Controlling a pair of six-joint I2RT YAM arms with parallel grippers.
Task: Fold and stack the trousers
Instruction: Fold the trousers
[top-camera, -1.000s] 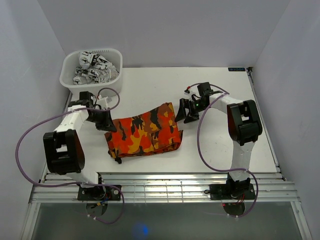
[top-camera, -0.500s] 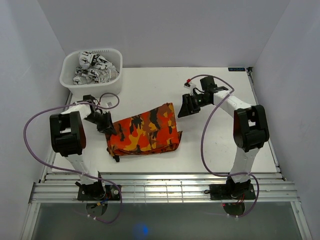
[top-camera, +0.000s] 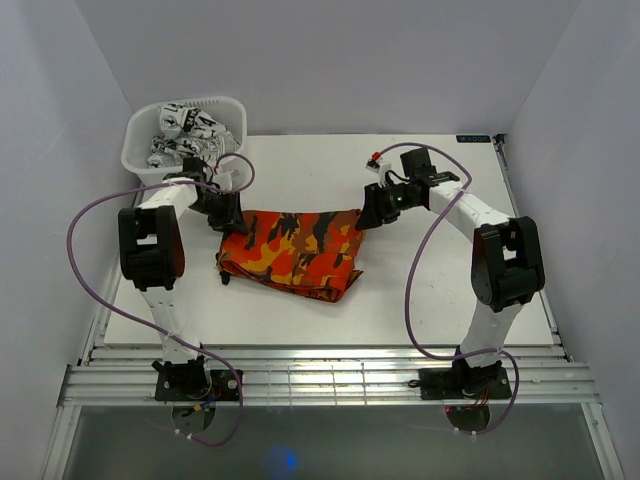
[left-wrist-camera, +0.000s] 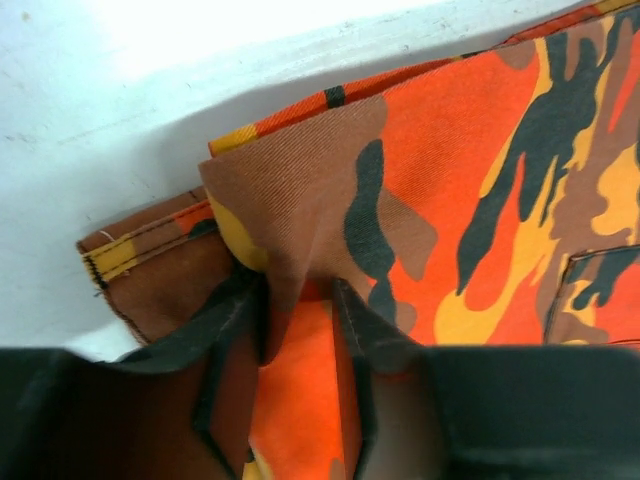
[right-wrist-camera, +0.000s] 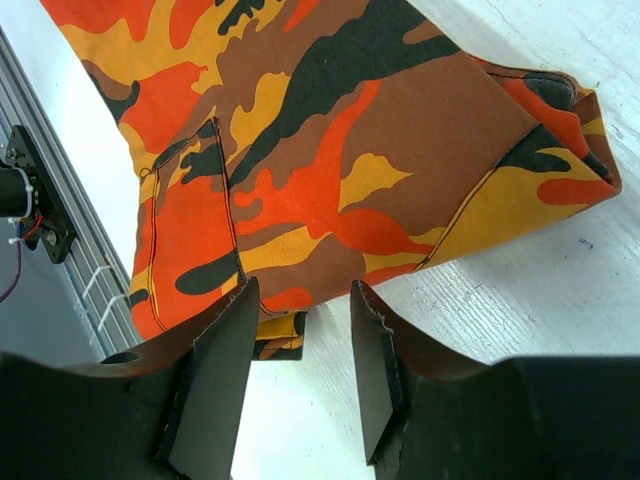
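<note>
Trousers (top-camera: 292, 252): they lie folded in a wide pack in the middle of the table (top-camera: 300, 170), with the far edge straight and the near edge slanting.
Left gripper (left-wrist-camera: 297, 290): it is at the far left corner. The jaws stand a little apart with a ridge of cloth between them, and I cannot tell if they grip it.
Right gripper (right-wrist-camera: 300, 300): it is at the far right corner, with jaws apart and nothing held.
Step, in my judgement: take both far corners for the next fold toward the near edge.
How I would do it well: I would catch all layers at each corner, lift both sides equally, keep the cloth tight between the arms, and lay edge upon edge.
Basket (top-camera: 135, 160): it is at the far left and holds a black-and-white cloth (top-camera: 185, 135), so I would keep away from it.
Writing: I can read none. A small dark tag (top-camera: 472, 139) at the far right table edge is too small to read.
</note>
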